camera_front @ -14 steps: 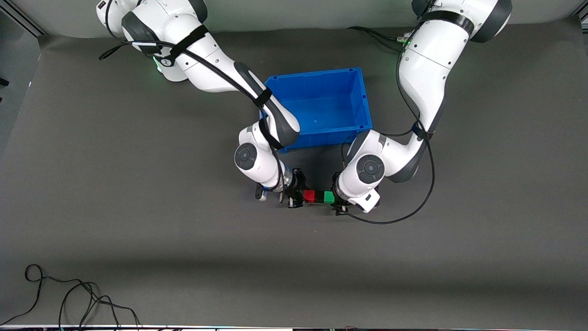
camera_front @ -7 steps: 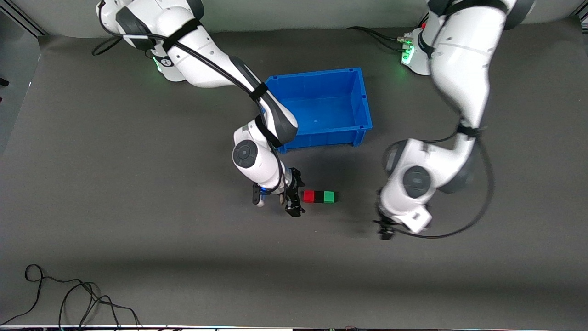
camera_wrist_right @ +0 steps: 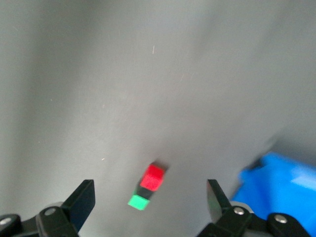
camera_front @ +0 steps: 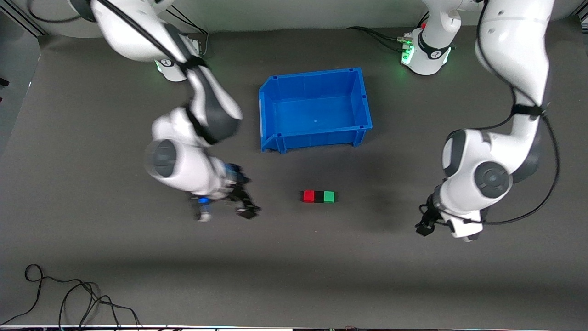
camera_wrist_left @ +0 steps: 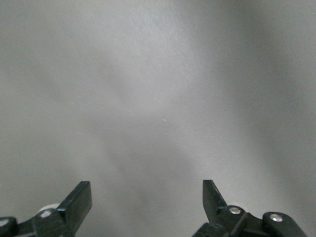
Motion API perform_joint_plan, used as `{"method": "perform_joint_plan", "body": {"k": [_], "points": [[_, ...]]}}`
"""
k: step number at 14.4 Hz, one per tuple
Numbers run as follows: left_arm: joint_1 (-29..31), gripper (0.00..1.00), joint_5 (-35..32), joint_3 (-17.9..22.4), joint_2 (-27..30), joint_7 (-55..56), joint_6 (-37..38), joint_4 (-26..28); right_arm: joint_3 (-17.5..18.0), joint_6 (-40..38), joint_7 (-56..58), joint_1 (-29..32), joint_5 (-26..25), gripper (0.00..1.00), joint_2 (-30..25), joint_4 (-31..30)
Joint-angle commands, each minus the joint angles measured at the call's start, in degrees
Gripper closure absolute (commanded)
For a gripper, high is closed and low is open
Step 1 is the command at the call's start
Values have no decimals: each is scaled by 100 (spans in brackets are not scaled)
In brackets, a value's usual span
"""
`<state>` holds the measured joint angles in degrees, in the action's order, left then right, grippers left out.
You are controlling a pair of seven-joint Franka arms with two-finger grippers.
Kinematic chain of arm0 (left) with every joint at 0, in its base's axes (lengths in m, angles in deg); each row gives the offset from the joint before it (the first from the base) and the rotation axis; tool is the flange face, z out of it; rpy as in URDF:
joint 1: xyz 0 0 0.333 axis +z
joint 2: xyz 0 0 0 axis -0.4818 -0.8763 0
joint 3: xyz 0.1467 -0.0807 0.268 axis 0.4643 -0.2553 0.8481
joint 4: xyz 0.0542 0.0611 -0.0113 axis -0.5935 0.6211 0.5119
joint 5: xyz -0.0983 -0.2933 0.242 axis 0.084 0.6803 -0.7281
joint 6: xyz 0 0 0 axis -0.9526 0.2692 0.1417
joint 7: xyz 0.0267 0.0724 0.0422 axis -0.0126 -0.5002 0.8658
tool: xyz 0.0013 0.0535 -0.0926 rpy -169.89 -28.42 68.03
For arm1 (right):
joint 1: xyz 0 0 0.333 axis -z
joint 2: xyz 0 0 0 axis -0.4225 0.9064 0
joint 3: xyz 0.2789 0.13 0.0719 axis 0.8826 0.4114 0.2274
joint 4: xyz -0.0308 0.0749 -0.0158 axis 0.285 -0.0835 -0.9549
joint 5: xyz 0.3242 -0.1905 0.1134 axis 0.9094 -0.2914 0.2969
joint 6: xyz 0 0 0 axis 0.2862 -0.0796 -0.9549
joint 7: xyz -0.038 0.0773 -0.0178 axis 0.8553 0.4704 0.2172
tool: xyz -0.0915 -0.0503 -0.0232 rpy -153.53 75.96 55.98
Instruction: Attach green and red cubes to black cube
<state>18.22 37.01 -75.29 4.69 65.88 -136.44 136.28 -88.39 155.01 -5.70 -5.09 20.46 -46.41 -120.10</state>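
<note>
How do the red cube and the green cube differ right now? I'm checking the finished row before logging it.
Colour: the red cube is red, the green cube green. Place: the red cube sits at the row's end toward the right arm's side of the table, the green cube at the end toward the left arm's side. Shared: both look the same size, rest on the table, each flank the black cube, and neither is held; both grippers are open and away from the row.

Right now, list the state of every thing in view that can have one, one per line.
red cube: on the table, joined to one side of the black cube.
black cube: on the table, between the two coloured cubes.
green cube: on the table, joined to the black cube.
blue bin: upright, nothing in it.
left gripper: open, holding nothing, over bare table.
right gripper: open, holding nothing, over bare table.
</note>
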Motion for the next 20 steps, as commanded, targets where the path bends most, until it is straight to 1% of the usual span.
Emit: {"method": "perform_joint_plan", "body": {"k": [1, 3, 5, 6, 7, 9, 11, 13, 14, 16, 18, 20], "points": [[188, 0, -19, -9, 691, -1456, 517, 496, -488, -831, 1455, -16, -476, 0, -687, -232], [486, 0, -28, -9, 1137, -2607, 633, 784, -699, -1307, 2431, -16, -1108, 0, -1083, -241], [828, 2, -28, -9, 1647, -3951, 677, 1241, -832, -1536, 3380, 2, -1461, 0, -1452, -319], [960, 2, -28, -9, 1841, -4497, 695, 1409, -806, -1589, 3829, 167, -1567, 0, -1663, -433], [1057, 1, -28, -9, 1982, -4929, 825, 1463, -719, -1607, 4259, 430, -1655, 0, -1856, -565], [1207, 0, -28, -9, 2167, -5555, 1247, 1367, -351, -1608, 5226, 1079, -1779, 0, -2173, -776], [1234, 0, -19, -18, 2343, -5768, 1546, 1270, 220, -1608, 6122, 1896, -1972, 0, -2419, -891], [1216, 0, -45, -18, 2344, -5786, 1958, 938, 791, -1616, 6958, 2722, -2008, 0, -2700, -1075], [1216, 0, -106, -26, 2335, -5829, 2161, 771, 994, -1625, 7232, 3074, -2017, 0, -2797, -1146], [1173, 0, -203, -35, 2318, -5839, 2338, 550, 996, -1808, 7445, 3210, -2025, 0, -2868, -1138], [1164, 0, -265, -44, 2300, -5839, 2426, 409, 961, -1924, 7602, 3210, -2183, 0, -2939, -1120], [1155, 0, -265, -44, 2126, -5813, 2636, 146, 961, -1994, 7753, 3210, -2192, 0, -2948, -1111]]}}
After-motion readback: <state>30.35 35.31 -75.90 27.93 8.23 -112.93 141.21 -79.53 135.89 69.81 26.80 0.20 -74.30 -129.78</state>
